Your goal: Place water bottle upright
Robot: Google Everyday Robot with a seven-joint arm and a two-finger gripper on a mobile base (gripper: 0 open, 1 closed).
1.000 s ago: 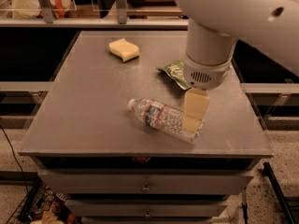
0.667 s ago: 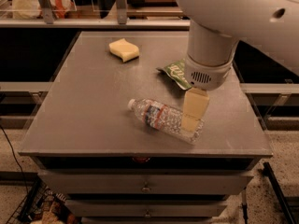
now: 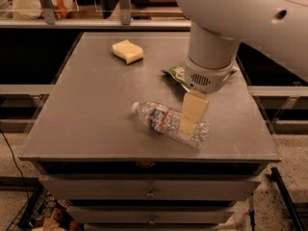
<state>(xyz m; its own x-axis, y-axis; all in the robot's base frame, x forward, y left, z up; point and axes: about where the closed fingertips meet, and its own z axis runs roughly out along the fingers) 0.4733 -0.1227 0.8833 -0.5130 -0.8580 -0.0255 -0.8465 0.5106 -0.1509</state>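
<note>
Right of centre, the cream gripper (image 3: pixel 188 125) is sitting over the sideways clear ribbed plastic water bottle (image 3: pixel 159 118), grasping stage; open, not clamped. Next: tipping upright.

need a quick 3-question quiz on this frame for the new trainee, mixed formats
1. True or false: the water bottle stands upright on the table.
2. Pick one. Where is the end effector?
A. above the table's far left corner
B. at the bottle's bottom end, toward the table's front right
C. off to the side of the table
3. Short answer: what yellow thing lies near the table's far edge, left of the arm?

Key
1. False: it lies on its side, with the white cap pointing left.
2. B
3. The sponge
</note>
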